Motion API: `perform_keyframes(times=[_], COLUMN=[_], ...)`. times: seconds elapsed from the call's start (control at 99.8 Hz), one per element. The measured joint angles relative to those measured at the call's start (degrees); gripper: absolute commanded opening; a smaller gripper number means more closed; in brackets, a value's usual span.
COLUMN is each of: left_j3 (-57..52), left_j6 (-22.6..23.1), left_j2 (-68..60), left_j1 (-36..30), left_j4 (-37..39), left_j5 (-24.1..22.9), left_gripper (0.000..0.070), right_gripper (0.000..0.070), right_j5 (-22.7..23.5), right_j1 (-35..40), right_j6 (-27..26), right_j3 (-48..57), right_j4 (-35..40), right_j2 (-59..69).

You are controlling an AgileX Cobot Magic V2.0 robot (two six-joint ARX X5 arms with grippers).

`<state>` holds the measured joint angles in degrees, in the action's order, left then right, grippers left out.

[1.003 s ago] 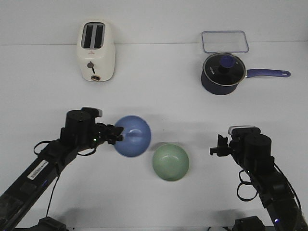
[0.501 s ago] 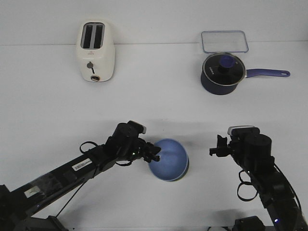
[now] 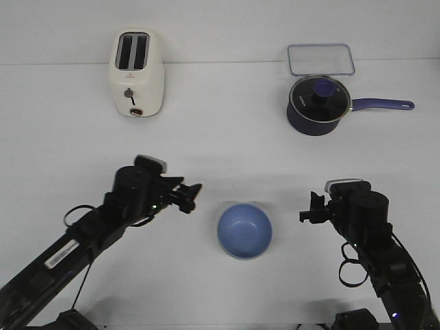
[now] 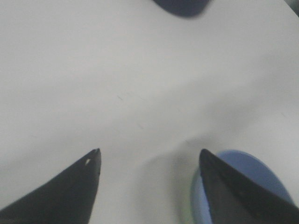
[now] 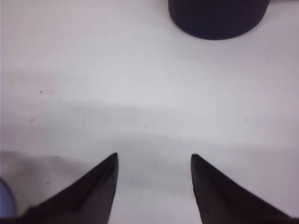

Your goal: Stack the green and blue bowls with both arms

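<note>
The blue bowl sits upright on the table, nested in the green bowl, of which only a thin rim shows. My left gripper is open and empty, a little to the left of the stack and apart from it. In the left wrist view the blue bowl shows behind one finger, with a sliver of green at its edge; the gripper is wide open. My right gripper is open and empty to the right of the stack; its wrist view shows bare table between the fingers.
A cream toaster stands at the back left. A dark navy saucepan with a glass lid and a clear container lid are at the back right. The saucepan also shows in the right wrist view.
My left gripper carried the blue bowl right, set it into the green bowl, let go and drew back to the left. The right arm has not moved.
</note>
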<state>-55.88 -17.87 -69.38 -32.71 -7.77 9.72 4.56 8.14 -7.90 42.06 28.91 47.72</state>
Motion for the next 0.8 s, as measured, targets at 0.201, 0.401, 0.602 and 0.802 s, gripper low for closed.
perform_keyframes(times=[0.201,0.401,0.602,0.802], left_j3=[-0.04,12.09,32.35,34.29], left_j6=[9.20,14.64,15.65,15.21], left_j2=[13.66,28.13,47.36,53.72], left_j1=[8.83,18.75,24.33,25.00], left_j4=[-6.75,-0.22,14.14,14.25], left_j5=[-17.00,-20.52,-20.52,-20.50], left_gripper=[0.0013,0.0012,0.0013,0.0015], right_gripper=[0.0000,0.0000,0.0000,0.0000], right_j5=[1.46,1.49,-2.23,-5.92], right_j1=[0.00,0.02,0.04,0.04], right_j6=[0.22,1.14,2.56,2.51], right_j3=[-0.98,-12.20,-24.63,-25.00], right_j4=[-5.11,-18.88,-28.13,-28.37], right_j2=[-2.38,-16.09,-31.65,-32.98])
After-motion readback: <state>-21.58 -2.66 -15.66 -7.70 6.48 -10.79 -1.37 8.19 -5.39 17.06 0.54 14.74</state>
